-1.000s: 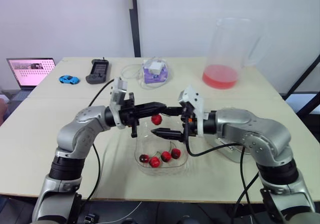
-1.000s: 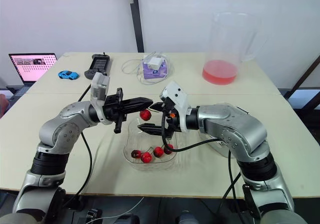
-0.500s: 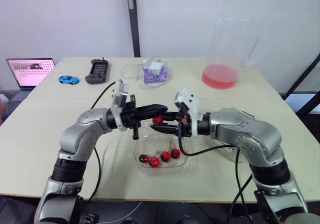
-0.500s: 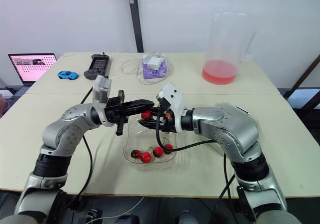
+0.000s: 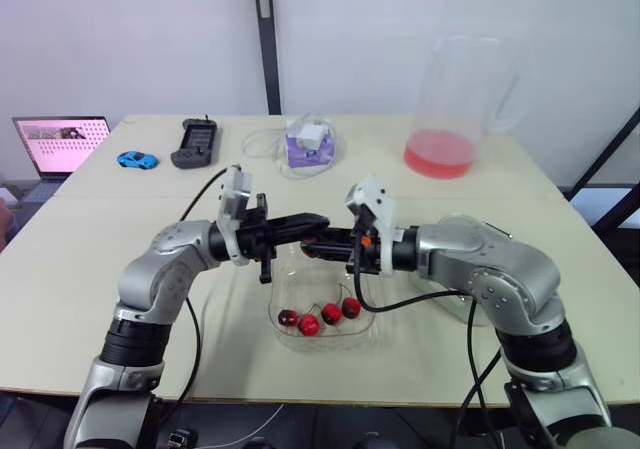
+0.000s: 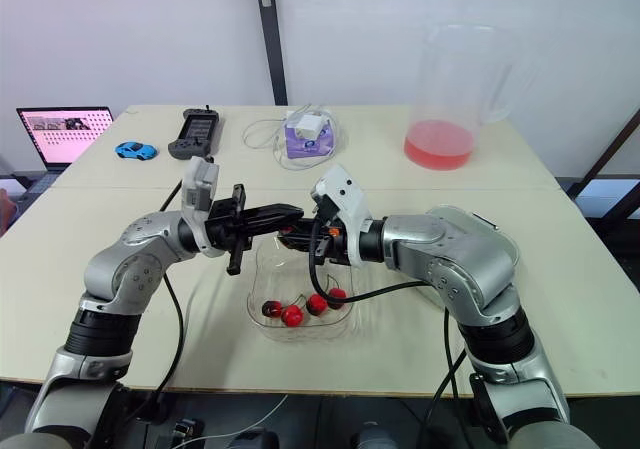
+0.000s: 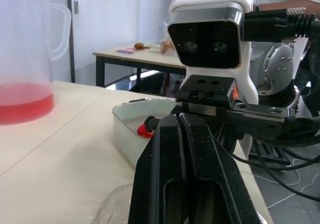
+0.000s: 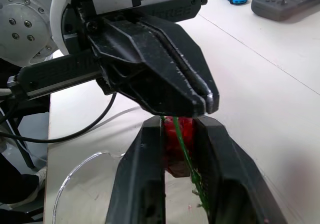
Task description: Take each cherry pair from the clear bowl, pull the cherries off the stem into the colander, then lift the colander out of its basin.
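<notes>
My left gripper (image 5: 322, 220) is shut on the green stem (image 8: 183, 145) of a cherry pair, above the clear bowl (image 5: 322, 341). A red cherry (image 8: 176, 134) hangs just under its tips. My right gripper (image 8: 179, 130) comes in from the right, its two fingers closed against that cherry's sides. Several more red cherries (image 5: 322, 316) lie in the bowl below. The white colander in its basin (image 7: 125, 129) stands on the table on the right, under my right forearm, with something red inside.
At the back right stands a big clear pitcher (image 5: 447, 119) with red liquid. A purple box with a charger and cable (image 5: 308, 144), a black controller (image 5: 197, 141), a blue toy car (image 5: 137, 158) and a laptop (image 5: 62, 141) line the far side.
My right gripper has stayed at the cherry hanging from the left gripper, and its fingers have closed around it. The left gripper stays shut on the stem.
</notes>
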{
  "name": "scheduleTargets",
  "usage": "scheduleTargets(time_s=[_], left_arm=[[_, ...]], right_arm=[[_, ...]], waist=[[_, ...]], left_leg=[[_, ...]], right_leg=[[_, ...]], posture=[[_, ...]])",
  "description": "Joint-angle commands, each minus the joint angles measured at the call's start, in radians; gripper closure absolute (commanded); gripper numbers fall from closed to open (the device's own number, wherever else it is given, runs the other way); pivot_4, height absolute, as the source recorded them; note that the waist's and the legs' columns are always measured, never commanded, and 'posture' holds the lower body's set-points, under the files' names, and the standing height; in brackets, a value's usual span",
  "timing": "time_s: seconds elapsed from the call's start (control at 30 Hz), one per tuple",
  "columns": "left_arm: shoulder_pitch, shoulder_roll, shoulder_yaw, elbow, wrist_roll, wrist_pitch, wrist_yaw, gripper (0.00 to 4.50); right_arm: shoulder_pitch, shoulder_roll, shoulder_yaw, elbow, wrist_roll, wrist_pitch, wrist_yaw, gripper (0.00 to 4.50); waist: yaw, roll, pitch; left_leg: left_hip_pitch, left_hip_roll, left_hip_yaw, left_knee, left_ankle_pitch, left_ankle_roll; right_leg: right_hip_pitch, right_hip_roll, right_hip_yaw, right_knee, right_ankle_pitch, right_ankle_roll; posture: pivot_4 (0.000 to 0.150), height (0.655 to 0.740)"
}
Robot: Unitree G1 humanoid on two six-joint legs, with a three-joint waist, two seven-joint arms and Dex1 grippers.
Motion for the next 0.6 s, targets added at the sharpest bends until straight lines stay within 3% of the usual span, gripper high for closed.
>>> scheduleTargets(time_s=[0.03, 0.6], left_arm=[[-0.009, 0.004, 0.012, -0.021, -0.003, -0.014, 0.0, 4.5], [-0.059, -0.011, 0.006, -0.054, -0.014, 0.023, 0.061, 4.5]], right_arm=[[-0.001, 0.004, -0.017, -0.021, 0.008, -0.006, -0.001, 3.6], [0.015, -0.058, 0.035, 0.017, -0.028, 0.052, 0.018, 3.6]], waist=[[0.0, 0.0, 0.0], [0.002, 0.0, 0.0]], left_leg=[[0.0, 0.0, 0.0, 0.0, 0.0, 0.0], [0.0, 0.0, 0.0, 0.0, 0.0, 0.0]], right_leg=[[0.0, 0.0, 0.0, 0.0, 0.0, 0.0], [0.0, 0.0, 0.0, 0.0, 0.0, 0.0]], posture=[[0.15, 0.7332], [0.15, 0.7332]])
